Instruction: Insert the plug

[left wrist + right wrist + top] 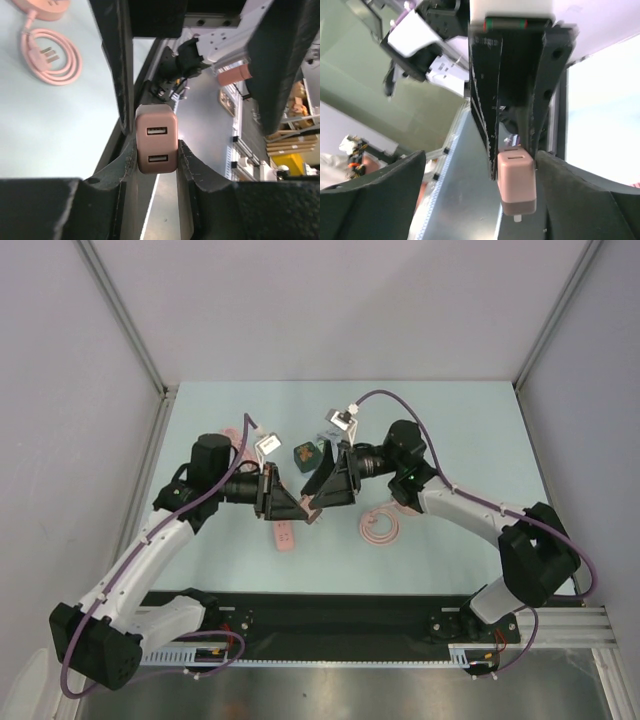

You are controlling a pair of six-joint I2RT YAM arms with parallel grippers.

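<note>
A pink charger block (156, 145) with two USB ports is pinched between my left gripper's (156, 159) fingers (125, 167). In the right wrist view the same block (516, 184) hangs from those dark fingers, a small white prong at its bottom end. My right gripper (480, 167) is wide open around it, and its right finger (580, 200) is close beside the block. A pink coiled cable (50, 55) with a pronged plug (47, 51) lies on the table, and also shows in the top view (380, 527). In the top view both grippers, left (300, 512) and right (322, 502), meet at mid-table.
A pink oblong object (285, 536) lies on the table just below the left gripper. A dark green cube (305, 453) sits behind the grippers. Another pink piece (232, 433) lies at the back left. The black rail (350, 615) runs along the near edge.
</note>
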